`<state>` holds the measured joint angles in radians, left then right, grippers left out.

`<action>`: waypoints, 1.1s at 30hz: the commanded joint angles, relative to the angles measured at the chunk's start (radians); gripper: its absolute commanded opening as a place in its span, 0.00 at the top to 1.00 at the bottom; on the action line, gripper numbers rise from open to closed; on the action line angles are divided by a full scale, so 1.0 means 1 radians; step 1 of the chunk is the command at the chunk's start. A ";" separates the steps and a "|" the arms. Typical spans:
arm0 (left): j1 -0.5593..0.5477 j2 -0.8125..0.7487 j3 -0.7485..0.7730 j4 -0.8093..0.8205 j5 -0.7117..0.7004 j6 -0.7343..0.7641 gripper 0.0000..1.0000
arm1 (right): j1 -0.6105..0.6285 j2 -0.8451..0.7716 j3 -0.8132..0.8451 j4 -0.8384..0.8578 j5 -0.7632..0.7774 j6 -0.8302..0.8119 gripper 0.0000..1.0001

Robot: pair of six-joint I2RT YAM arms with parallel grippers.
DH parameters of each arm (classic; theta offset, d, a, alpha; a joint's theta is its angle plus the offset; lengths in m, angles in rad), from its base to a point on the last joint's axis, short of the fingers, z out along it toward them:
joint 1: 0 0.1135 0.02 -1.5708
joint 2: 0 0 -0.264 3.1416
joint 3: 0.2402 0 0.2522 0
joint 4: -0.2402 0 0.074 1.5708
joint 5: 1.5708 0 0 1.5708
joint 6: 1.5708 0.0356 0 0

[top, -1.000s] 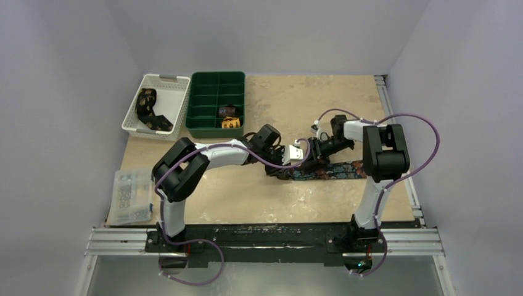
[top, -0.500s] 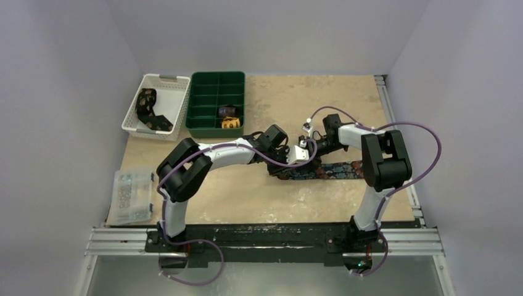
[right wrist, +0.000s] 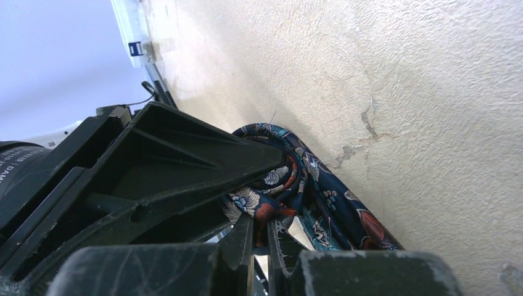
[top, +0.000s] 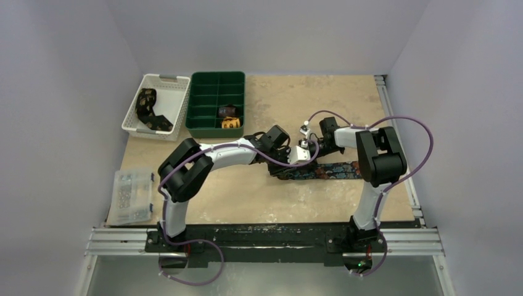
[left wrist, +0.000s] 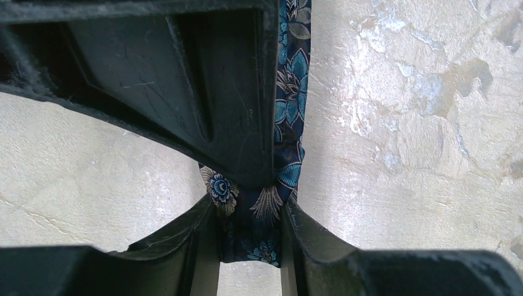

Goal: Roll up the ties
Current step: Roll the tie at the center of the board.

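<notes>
A dark navy tie [top: 330, 171] with a floral print lies flat across the table's middle, its left end wound into a loose roll. My left gripper [top: 288, 165] stands over that end. In the left wrist view the left gripper [left wrist: 250, 223] is shut on the tie [left wrist: 290, 105], pinching its folded end. My right gripper [top: 308, 154] reaches in from the right, right up against the left one. In the right wrist view the right gripper [right wrist: 259, 240] has its jaws nearly together with a fold of the tie's roll [right wrist: 280, 182] between them.
A white basket [top: 174, 105] at the back left holds a black-and-gold tie [top: 147, 106]. Beside it a green divided tray [top: 203, 92] holds rolled ties [top: 229, 117]. A clear plastic box [top: 131, 196] sits at the front left edge. Purple cables loop over both arms.
My right gripper has moved left to the roll, opened and then closed on a fold of it. The left gripper stayed in place and kept its grip.
</notes>
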<state>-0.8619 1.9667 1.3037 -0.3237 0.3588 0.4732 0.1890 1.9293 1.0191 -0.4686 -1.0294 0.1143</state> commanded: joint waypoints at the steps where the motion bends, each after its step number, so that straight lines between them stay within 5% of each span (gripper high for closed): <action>1: -0.002 0.048 0.003 -0.075 -0.051 -0.006 0.76 | 0.003 0.012 0.019 -0.005 0.031 -0.069 1.00; 10: 0.065 -0.080 -0.189 0.279 0.173 -0.149 0.47 | -0.010 0.060 0.035 -0.060 0.124 -0.154 1.00; 18: 0.083 -0.079 -0.275 0.625 0.242 -0.258 0.44 | -0.018 0.069 0.037 -0.075 0.189 -0.171 1.00; 33: 0.080 -0.046 -0.389 0.837 0.250 -0.204 0.42 | -0.024 0.091 0.051 -0.105 0.290 -0.181 1.00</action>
<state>-0.7811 1.9072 0.9329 0.3927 0.5919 0.2462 0.1623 1.9728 1.0683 -0.5842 -0.9588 -0.0059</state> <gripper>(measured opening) 0.587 0.027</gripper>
